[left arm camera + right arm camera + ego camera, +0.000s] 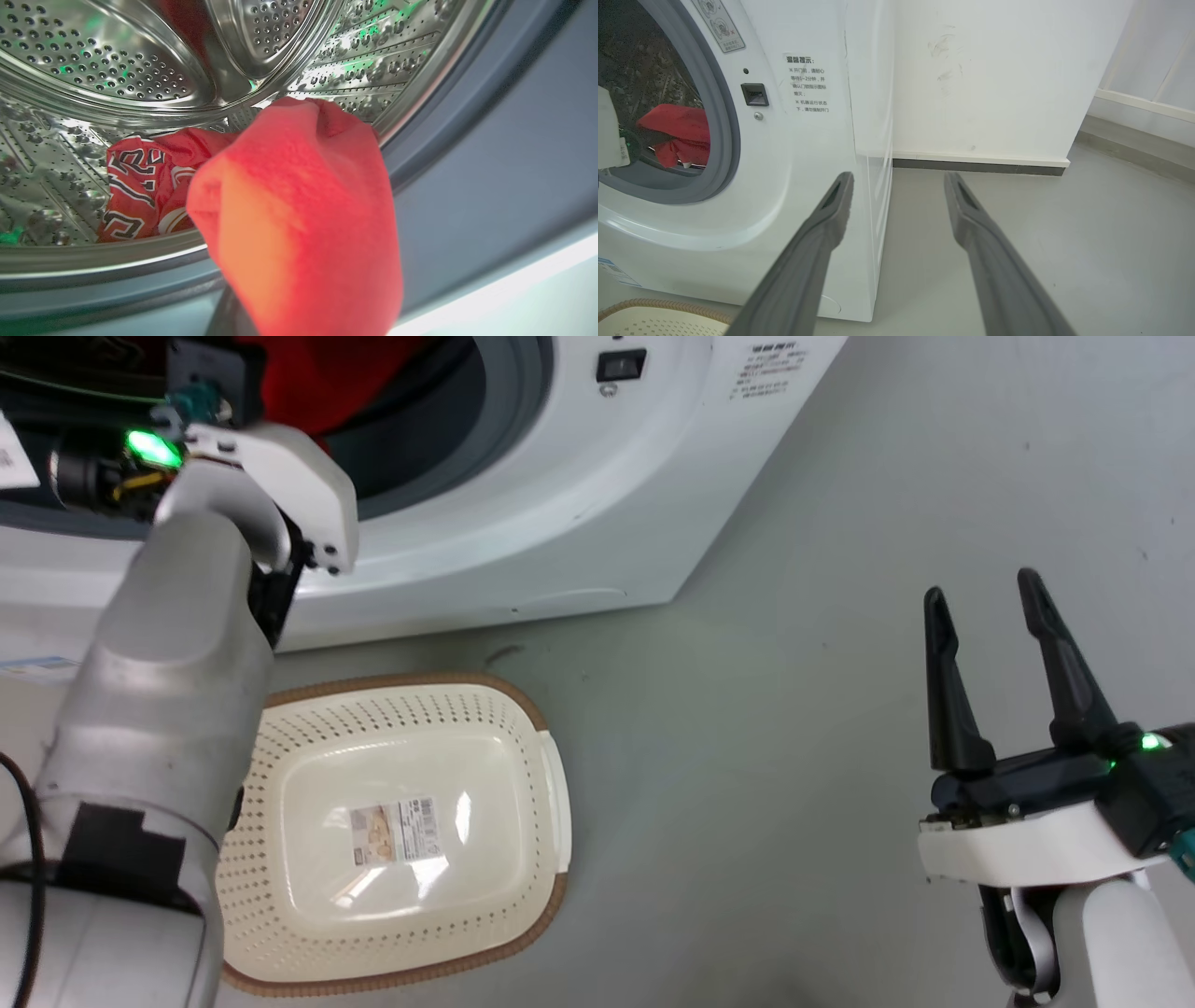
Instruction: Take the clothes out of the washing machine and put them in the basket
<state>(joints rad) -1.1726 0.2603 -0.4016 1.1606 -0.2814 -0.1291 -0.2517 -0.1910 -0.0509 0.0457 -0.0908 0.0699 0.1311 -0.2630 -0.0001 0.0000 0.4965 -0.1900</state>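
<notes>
The washing machine [579, 504] stands open, and my left arm [187, 616] reaches into its porthole. A plain red garment [299, 210] bunches up right in front of the left wrist camera at the drum's lip, covering the left fingers, which look shut on it. The same garment [677, 123] hangs lifted in the porthole. Behind it the red garment with black, white-edged lettering [135, 186] lies on the steel drum [93, 56]. The cream basket [523, 705] sits empty on the floor below the porthole. My right gripper [983, 586] hovers open to the right, holding nothing.
Grey floor stretches right of the machine [798, 154] to a white wall [980, 84] with a dark skirting. The basket's rim [654, 305] shows at the machine's foot. The grey door seal [467, 163] rings the drum opening.
</notes>
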